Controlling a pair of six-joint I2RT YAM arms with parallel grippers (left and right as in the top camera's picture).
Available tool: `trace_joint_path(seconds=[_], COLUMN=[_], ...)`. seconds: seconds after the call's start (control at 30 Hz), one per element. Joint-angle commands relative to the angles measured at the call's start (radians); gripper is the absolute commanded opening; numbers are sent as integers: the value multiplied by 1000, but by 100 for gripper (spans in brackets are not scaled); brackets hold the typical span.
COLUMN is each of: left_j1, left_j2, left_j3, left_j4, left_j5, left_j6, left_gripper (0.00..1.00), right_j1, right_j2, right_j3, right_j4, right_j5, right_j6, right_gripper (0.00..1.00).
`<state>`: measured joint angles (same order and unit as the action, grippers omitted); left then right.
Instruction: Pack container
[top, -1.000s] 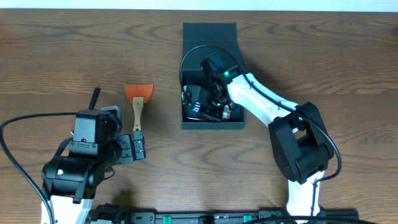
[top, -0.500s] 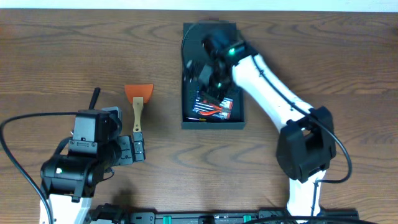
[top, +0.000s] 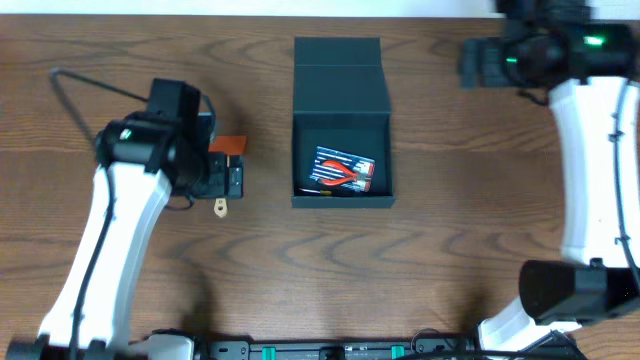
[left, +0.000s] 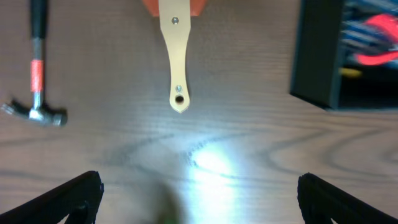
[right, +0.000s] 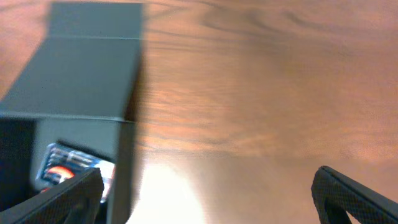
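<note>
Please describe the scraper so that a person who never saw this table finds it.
Start at the dark open container in the middle of the table. To its left, apart from it, a scraper lies under the left gripper. Only it has an orange blade and a pale wooden handle with a hole; the nearby hammer has a dark handle.

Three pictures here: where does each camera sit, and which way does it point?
Overhead: fixed above the table, looking straight down; shows the left arm and right arm either side of the open container.
Left wrist: rides the left arm, looking down at a scraper and a hammer; tips of the open left claw fill the bottom corners.
Right wrist: rides the right arm, looking down over bare wood beside the container; tips of the open right claw show below.
Shared: all three see the container and the red pack inside.
</note>
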<state>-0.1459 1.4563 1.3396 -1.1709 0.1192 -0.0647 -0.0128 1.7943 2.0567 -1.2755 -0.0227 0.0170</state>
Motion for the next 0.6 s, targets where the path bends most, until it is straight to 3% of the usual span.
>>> trace_joint_path(seconds=[0.0, 0.2, 0.57], left_j1=[3, 5, 11], left_j2=[106, 255, 363], left_j3=[8, 8, 6], left_j4=[34, 117, 218], left_j5=[-26, -27, -64], left_j6=[90, 118, 124], left_gripper=[99, 98, 98], right_j1=[-71, -114, -110], right_j2=[-16, -14, -14], right_j3=[10, -88, -494], right_j4=[-48, -56, 145], right_j5=[4, 4, -64], right_j6=[84, 83, 60], right_gripper=[99, 99, 99])
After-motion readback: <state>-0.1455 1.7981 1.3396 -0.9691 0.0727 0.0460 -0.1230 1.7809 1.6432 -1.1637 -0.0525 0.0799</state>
